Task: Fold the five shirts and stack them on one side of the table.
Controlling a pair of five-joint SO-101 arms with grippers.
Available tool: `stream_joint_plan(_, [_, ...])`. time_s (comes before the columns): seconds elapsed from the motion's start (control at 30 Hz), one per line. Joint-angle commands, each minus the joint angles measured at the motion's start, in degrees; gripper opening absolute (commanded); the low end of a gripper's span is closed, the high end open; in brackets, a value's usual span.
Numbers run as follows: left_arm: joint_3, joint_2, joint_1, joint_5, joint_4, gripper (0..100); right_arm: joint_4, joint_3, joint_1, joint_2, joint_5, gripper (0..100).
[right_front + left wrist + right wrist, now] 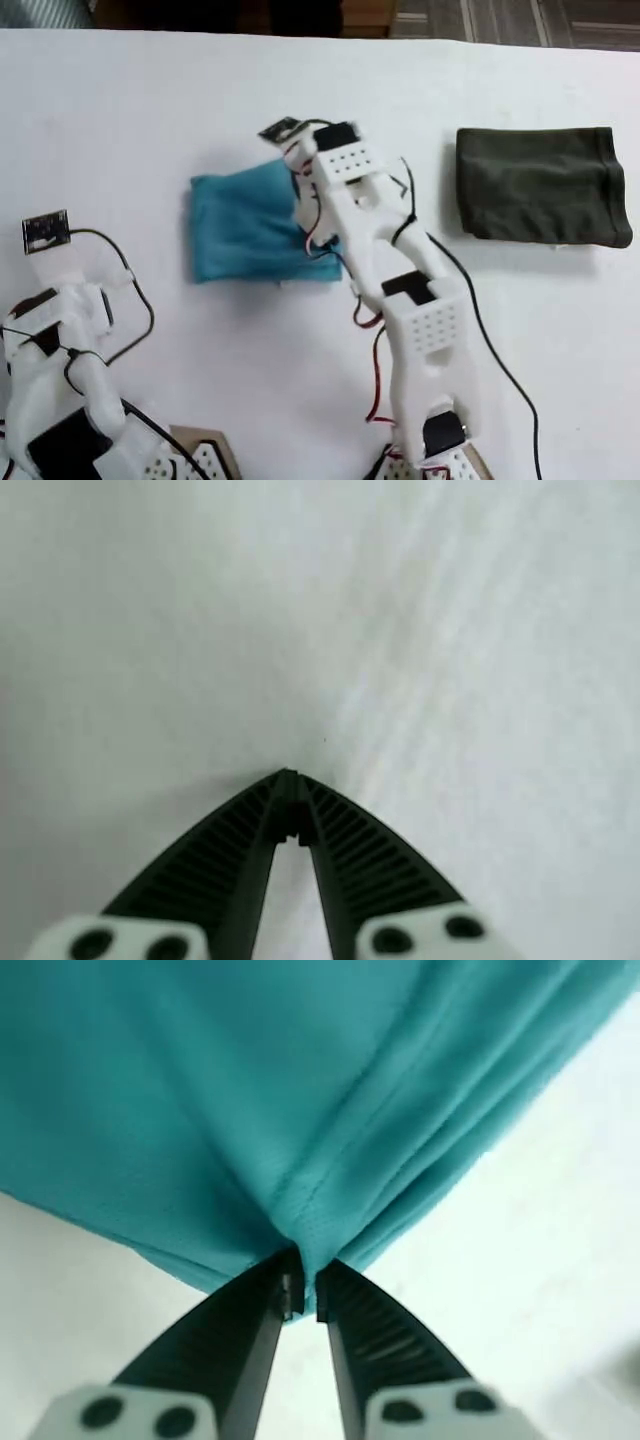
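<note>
Pinching a seam at the edge of the teal shirt [250, 1110]: right fingers [235, 1340], all but shut on the cloth, with bare table [300, 80] just past the pinch. Behind them, stretched forward from the near edge, the right arm [420, 320], wrist over the side of the shirt that faces the dark shirt [540, 185].

Teal shirt lying mid-table as a compact, slightly rumpled rectangle, apparently already folded. Dark shirt well apart to the right, folded flat and alone, no other garment on it.

Pressed together on nothing: left fingers [230, 860], tips just above plain white table. Left arm [60, 330] tucked back at the near left corner, well apart from both shirts.

Judged from the layout: folding of the teal shirt done or nearly so, and the step in hand the carry to the stack, with the dark shirt as the likely base. Called for next: a firm hold on the seam, a lift or drag to the right without letting the folds fall open, then a square release on top of the dark shirt. Worth watching: a one-edge pinch, apt to let the lower layers trail and unfold
</note>
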Motion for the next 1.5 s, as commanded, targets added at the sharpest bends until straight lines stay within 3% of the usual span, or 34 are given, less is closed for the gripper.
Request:
stream_joint_plan(0.0, [-0.13,-1.67,-0.09,0.35,-0.88,3,0.13,-0.88,1.98,-4.18,0.18,1.9])
stream_joint_plan(0.27, [-0.13,-1.67,-0.09,0.35,-0.88,3,0.04,-0.44,2.15,-8.48,6.42,1.9])
stream_joint_plan(0.5, [-0.13,-1.67,-0.09,0.35,-0.88,3,-0.13,-0.44,2.51,-3.38,10.73,1.9])
stream_joint_plan(0.77, [-0.13,-1.67,-0.09,0.35,-0.88,3,-1.98,-0.88,8.22,-0.31,10.99,1.9])
stream_joint_plan(1.0, [-0.13,-1.67,-0.09,0.35,-0.88,3,-0.84,-0.79,5.85,-4.88,11.08,2.9])
stream_joint_plan(1.2, [-0.13,-1.67,-0.09,0.35,-0.88,3,1.1,-0.88,2.24,-11.03,11.08,19.2])
stream_joint_plan(1.33, [-0.13,-1.67,-0.09,0.35,-0.88,3,-3.03,-0.88,2.77,-17.63,9.58,12.5])
stream_joint_plan(1.43, [-0.13,-1.67,-0.09,0.35,-0.88,3,-10.07,-0.44,3.65,-19.03,3.25,0.8])
stream_joint_plan(1.47, [-0.13,-1.67,-0.09,0.35,-0.88,3,-12.62,-0.44,3.65,-18.51,1.23,2.4])
